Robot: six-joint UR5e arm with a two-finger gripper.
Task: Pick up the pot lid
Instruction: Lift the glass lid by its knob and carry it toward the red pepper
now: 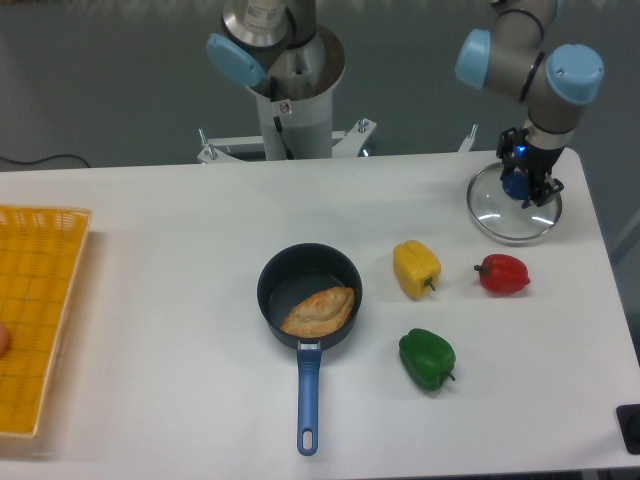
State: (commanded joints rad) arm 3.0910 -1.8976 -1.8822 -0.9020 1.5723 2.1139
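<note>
The pincer (pixel 530 188) is down at the middle of the lid (pixel 495 213) just beneath it. I cannot tell whether it has closed. The lid seems not yet lifted.

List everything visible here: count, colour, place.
pot lid: 1, clear glass, far right of table
saucepan: 1, dark blue, table centre
pastry: 1, golden brown, inside saucepan
yellow pepper: 1, yellow, right of saucepan
red pepper: 1, red, right of yellow pepper
green pepper: 1, green, in front of yellow pepper
basket: 1, yellow, left edge
table: 1, white, under everything
black object: 1, black, lower right corner
arm: 1, grey and light blue, above lid
gripper: 1, dark, at lid's centre, state unclear
</note>
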